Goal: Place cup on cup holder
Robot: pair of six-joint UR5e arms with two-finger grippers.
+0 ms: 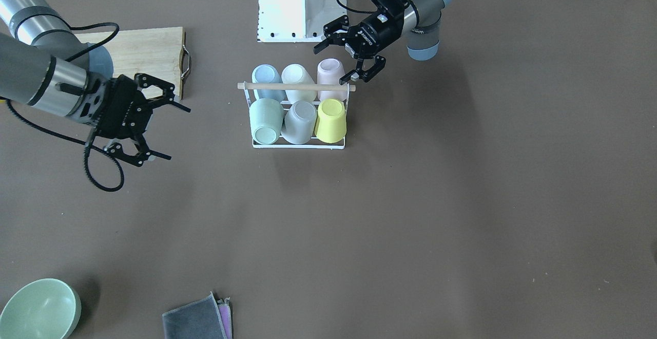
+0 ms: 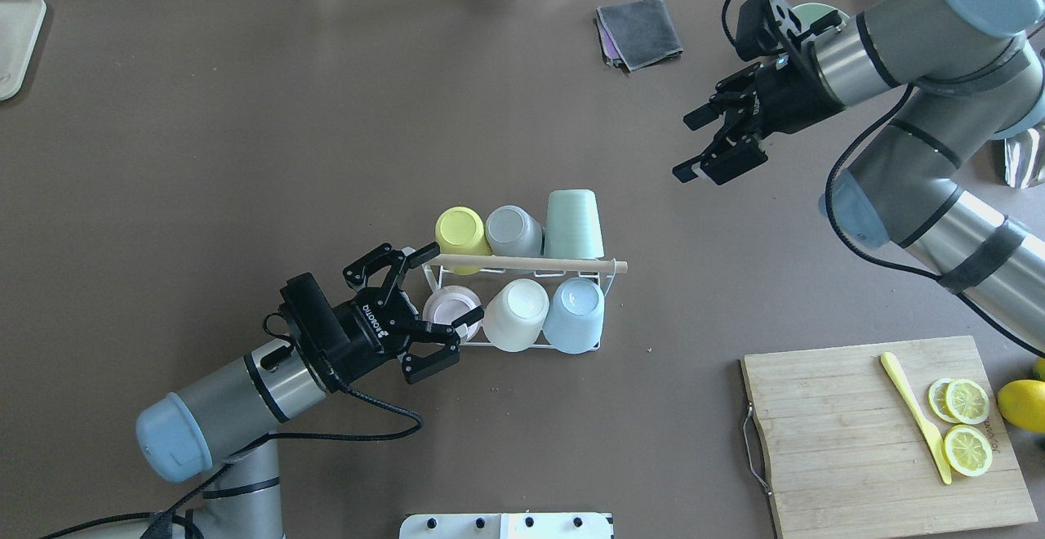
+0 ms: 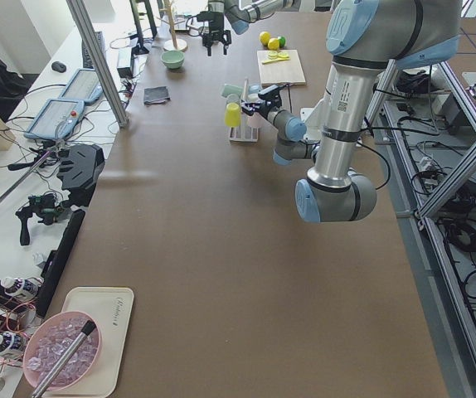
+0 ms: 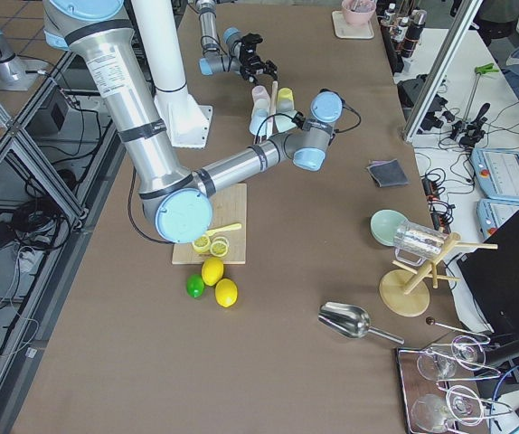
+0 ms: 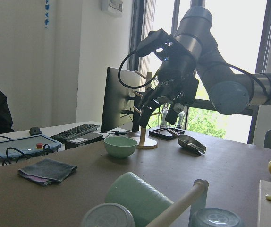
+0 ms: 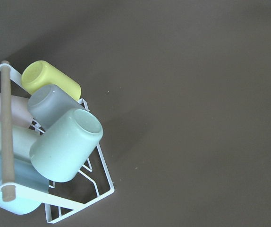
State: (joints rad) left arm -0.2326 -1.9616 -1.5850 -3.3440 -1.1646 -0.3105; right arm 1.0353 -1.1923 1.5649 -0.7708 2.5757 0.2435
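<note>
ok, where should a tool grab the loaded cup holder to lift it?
Take the cup holder by the wooden rod handle across its top, mid-length, coming straight down with the tool spanning the rod crosswise. It is the one bare, straight part: cups lean outward on both sides, covering most of the wire frame.

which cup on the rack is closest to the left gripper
The pink cup, ending the robot-side row of the cup holder; the open left gripper is right beside it, the other five sit farther off.

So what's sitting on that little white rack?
Six upside-down ones: yellow cup, grey cup, green cup, pink cup, cream cup, blue cup. The prongs inside them are covered.
</note>
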